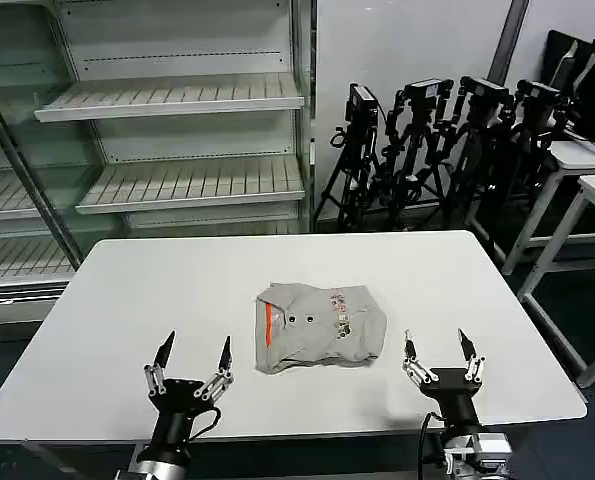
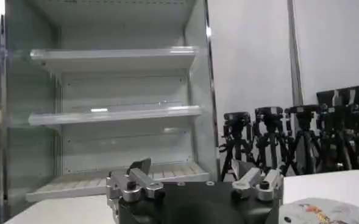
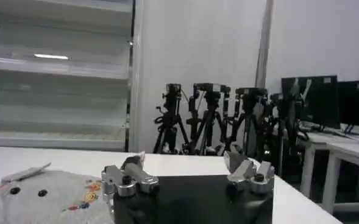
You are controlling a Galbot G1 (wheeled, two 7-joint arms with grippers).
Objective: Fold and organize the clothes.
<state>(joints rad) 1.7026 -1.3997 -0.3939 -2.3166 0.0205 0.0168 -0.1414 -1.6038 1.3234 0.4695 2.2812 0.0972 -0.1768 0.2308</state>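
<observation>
I see the grey T-shirt [image 1: 322, 327] folded on the table [image 1: 127, 300], left end effector [image 1: 189, 360] and right end effector [image 1: 438, 352] both open, empty.

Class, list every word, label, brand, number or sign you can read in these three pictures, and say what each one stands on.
No text can be read in any view.
Grey T-shirt on the white table: multicoloured chest print, too small and blurred to read.
Orange neck label: no lettering can be made out.
Shelving unit, tripods, left gripper and right gripper: no markings legible.
</observation>
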